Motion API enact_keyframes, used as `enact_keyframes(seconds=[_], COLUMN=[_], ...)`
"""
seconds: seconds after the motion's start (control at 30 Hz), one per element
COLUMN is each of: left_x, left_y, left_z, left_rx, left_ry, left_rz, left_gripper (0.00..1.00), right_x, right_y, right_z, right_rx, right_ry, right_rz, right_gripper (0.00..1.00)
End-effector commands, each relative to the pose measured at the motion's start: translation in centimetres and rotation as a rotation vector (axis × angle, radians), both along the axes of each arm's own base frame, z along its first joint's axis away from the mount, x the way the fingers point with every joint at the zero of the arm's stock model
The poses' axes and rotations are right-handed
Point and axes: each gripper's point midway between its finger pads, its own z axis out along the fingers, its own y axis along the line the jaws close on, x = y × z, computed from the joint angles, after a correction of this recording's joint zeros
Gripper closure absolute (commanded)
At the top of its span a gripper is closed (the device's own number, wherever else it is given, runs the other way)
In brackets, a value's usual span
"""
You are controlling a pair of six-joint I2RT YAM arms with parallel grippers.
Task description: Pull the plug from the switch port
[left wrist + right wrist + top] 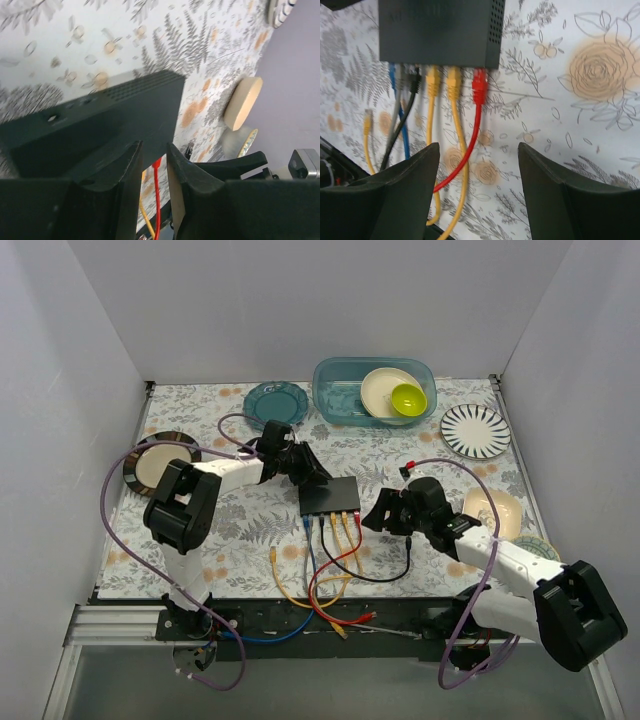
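While the left gripper (303,468) sits at the 10 o'clock corner of the black box (331,496), seemingly touching it, its fingers (125,175) are drawn to a narrow slit with nothing seen between them. Its best use, I judge, is pinning the box to the table (230,530) so that nothing slides. Along the box's 6 o'clock edge, from the left, sit a blue plug (394,75), a black plug (414,80), two yellow plugs (453,82) and a red plug (479,86). Which port is meant I cannot tell, though the red one lines up best. The right gripper (479,160) should advance until it straddles the plug's body, not the thin cable, squeeze down any latch tab as it closes, then draw straight back along the port's line. It hangs released, spread wide, at the box's 3 o'clock from overhead. In its own view the red plug lies at 12 o'clock, near but apart
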Motion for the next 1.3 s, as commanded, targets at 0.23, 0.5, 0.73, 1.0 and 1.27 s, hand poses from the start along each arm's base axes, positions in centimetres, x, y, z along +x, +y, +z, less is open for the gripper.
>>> enact_keyframes(seconds=[0.23,0.5,0.73,1.0,1.27], left_x=[0.7,-0.4,-1.5,-1.9,-2.2], left_y=[-1.8,-1.1,-0.3,-0.2,-0.1], left_z=[-0.4,-2.4,-3.5,-3.7,-3.7], left_rx=[-0.06,-0.021,0.003,0.006,0.002], left_ry=[-0.01,0.041,0.07,0.069,0.073], left_rz=[-0.085,-0.088,-0.081,-0.089,-0.099], left_gripper=[0.78,0.8,0.81,0.82,0.83], right_x=[1.8,2.3,4.2,5.6,6.0], right_y=[2.4,3.5,3.2,3.6,3.6], right_z=[0.1,-0.3,-1.7,-2.2,-2.4], right_rx=[0.289,0.416,0.403,0.472,0.52], right_ry=[0.087,0.137,0.157,0.19,0.212], right_rz=[-0.002,-0.041,-0.141,-0.192,-0.219], right_gripper=[0.28,0.34,0.42,0.51,0.56])
